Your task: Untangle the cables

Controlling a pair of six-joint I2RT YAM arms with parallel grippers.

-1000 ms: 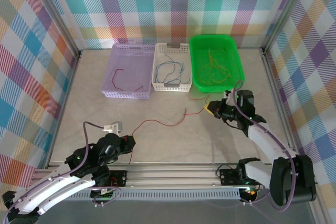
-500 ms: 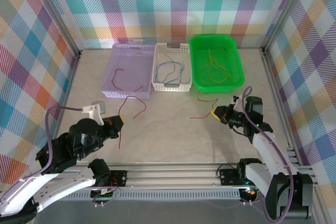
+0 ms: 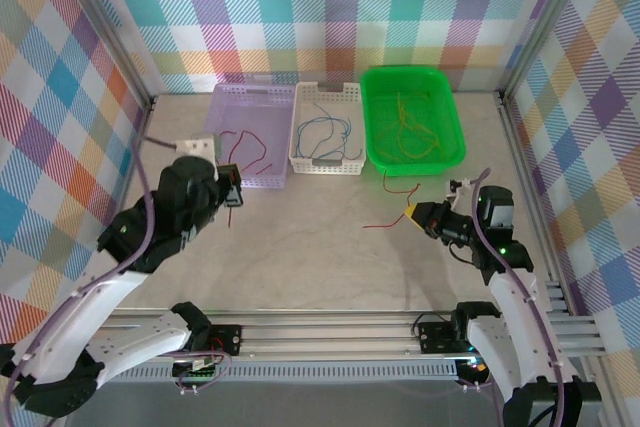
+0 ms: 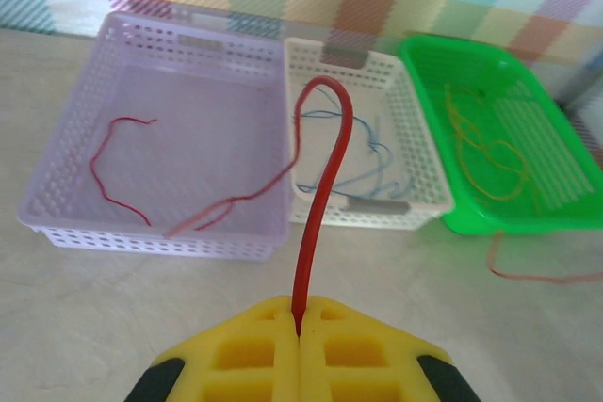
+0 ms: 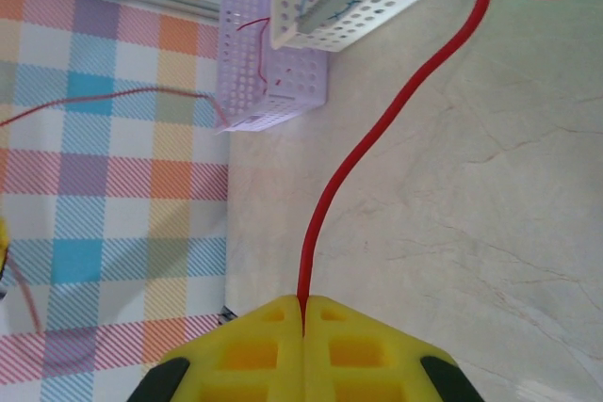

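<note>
My left gripper [image 4: 300,331] is squeezed tight on one red cable [image 4: 304,294] by the purple basket [image 4: 151,237], and my right gripper [image 5: 303,306] is squeezed on the other red cable [image 5: 308,251] high over the table [image 5: 490,233], so I'd lift slowly and drop mine fully inside.

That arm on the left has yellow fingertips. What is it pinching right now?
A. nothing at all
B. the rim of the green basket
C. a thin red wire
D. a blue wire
C. In the left wrist view, the left gripper is shut on a red cable, which rises from the seam between its two yellow fingers.
</note>
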